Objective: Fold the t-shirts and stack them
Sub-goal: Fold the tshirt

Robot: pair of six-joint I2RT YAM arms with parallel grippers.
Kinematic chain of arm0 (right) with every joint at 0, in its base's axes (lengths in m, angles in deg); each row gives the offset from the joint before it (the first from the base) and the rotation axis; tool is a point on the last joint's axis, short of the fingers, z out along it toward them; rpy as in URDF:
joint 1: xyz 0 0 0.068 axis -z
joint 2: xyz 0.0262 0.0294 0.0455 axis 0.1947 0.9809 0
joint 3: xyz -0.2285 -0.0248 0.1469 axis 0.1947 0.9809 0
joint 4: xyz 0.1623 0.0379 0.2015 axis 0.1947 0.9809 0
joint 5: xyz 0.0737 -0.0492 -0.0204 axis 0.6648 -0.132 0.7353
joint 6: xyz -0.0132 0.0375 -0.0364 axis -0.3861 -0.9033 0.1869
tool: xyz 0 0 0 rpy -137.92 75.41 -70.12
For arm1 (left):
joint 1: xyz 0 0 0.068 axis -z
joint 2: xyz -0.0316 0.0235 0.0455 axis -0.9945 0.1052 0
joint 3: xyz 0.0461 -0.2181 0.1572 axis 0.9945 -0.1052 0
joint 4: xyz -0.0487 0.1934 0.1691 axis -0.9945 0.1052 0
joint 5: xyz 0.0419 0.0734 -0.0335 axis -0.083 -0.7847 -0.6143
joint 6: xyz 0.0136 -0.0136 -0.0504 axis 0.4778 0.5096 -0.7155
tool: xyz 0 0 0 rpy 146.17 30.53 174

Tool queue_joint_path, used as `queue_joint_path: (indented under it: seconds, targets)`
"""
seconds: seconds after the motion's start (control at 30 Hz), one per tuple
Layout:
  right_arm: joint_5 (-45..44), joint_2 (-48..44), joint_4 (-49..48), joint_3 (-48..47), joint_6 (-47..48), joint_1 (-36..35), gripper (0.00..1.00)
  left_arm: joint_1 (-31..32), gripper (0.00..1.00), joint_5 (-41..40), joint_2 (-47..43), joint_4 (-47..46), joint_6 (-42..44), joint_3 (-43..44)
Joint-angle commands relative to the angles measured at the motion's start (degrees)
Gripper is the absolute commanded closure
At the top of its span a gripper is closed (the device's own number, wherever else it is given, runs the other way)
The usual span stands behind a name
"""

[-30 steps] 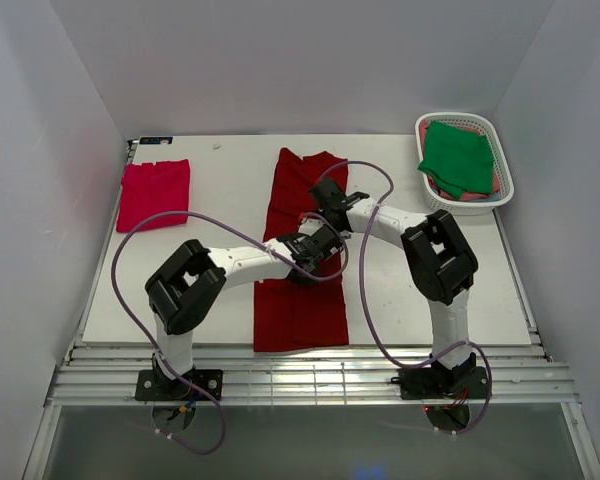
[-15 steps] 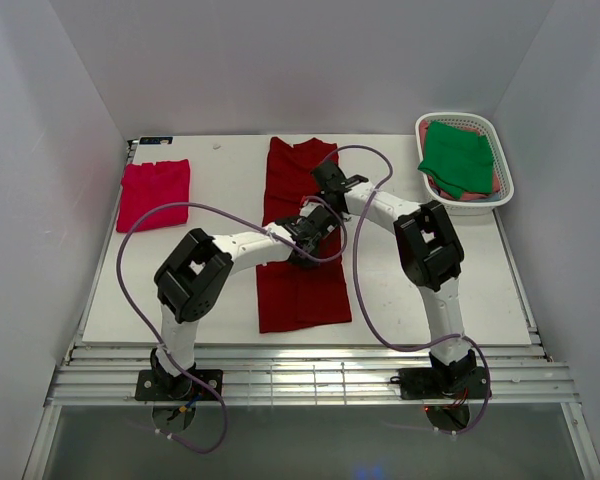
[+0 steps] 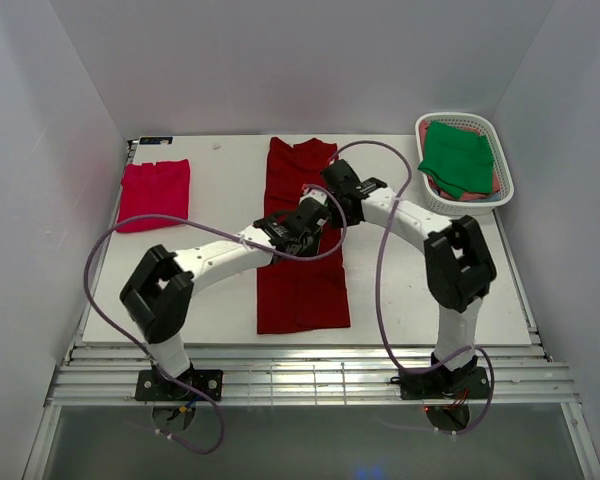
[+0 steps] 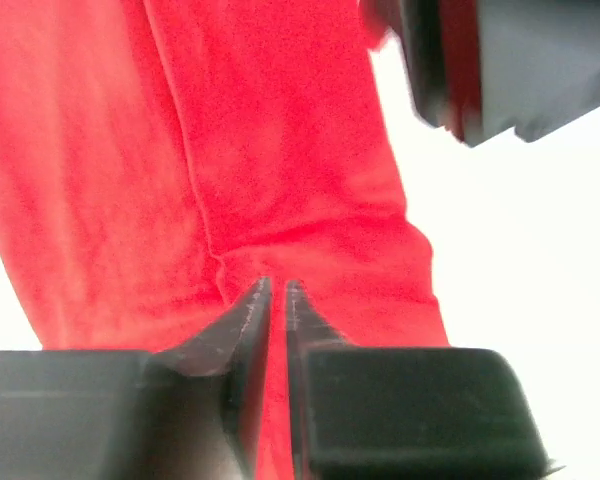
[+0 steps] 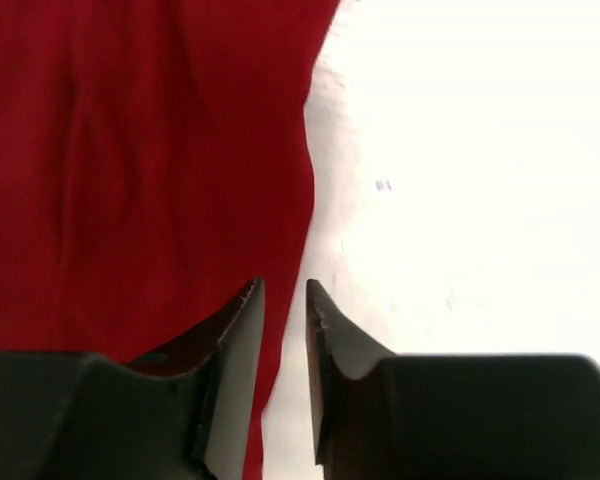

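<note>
The left arm (image 3: 220,258) and the right arm (image 3: 410,215) are reaching in over a dark red shirt (image 3: 302,290), which is lying as a long, narrow strip down the middle of the white desk (image 3: 220,300), one end toward the far edge and the other toward the arm bases. The right tool is at the shirt's right-hand edge, and the left tool is over the middle of the shirt.

The left tool (image 4: 276,288) is hanging low over the cloth with its fingers only a sliver apart. A crease in the shirt is running up to the tips, but no cloth is showing clamped between them. The right tool (image 5: 285,288) is standing just beside it, a little farther up the shirt. Its fingers are plainly apart and straddling the shirt's edge, one tip over red cloth and the other over bare desk, gripping nothing. In the left wrist view, a blurred dark part of the right tool is showing at the upper right, close above the shirt's edge.

A brighter pinkish-red shirt (image 3: 154,193) is lying folded into a flat rectangle well to the left of the dark red shirt, near the desk's far left corner. Well to the right of the dark red shirt, at the far right corner, a white slotted basket (image 3: 502,195) is holding a green shirt (image 3: 457,155), which is resting on some pinkish cloth (image 3: 480,197). Purple cables (image 3: 380,300) are trailing from both arms.
</note>
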Motion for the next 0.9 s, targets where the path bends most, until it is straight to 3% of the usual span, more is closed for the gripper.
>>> queue_joint_path:
  seconds: [0.0,0.1,0.13,0.27,0.4,0.87]
  targets:
    - [-0.31,-12.64,-0.57,5.04,-0.67,-1.73,0.64,0.23,0.74,-1.54,-12.81,-3.23,0.99,1.77]
    - [4.09,-20.11,-1.63,15.93,-3.91,-4.1,0.56,0.14,0.48,-6.17,-20.7,-1.83,-2.42,-5.23]
    - [5.23,-21.61,-1.97,18.66,-4.88,-4.72,0.54,-0.21,0.45,-7.16,-22.3,0.36,-4.01,-7.44]
    - [6.99,-28.2,-5.04,32.36,-10.33,-7.97,0.53,-1.88,0.44,-5.77,-26.8,3.72,-9.99,-19.13]
    - [9.28,-31.9,-8.47,38.53,-14.99,-10.43,0.51,-2.15,0.44,-3.13,-28.91,2.67,-13.6,-27.05]
    - [8.76,-32.79,-11.03,45.23,-23.35,-18.42,0.51,-2.06,0.44,3.64,-37.61,-2.96,-22.12,-42.53]
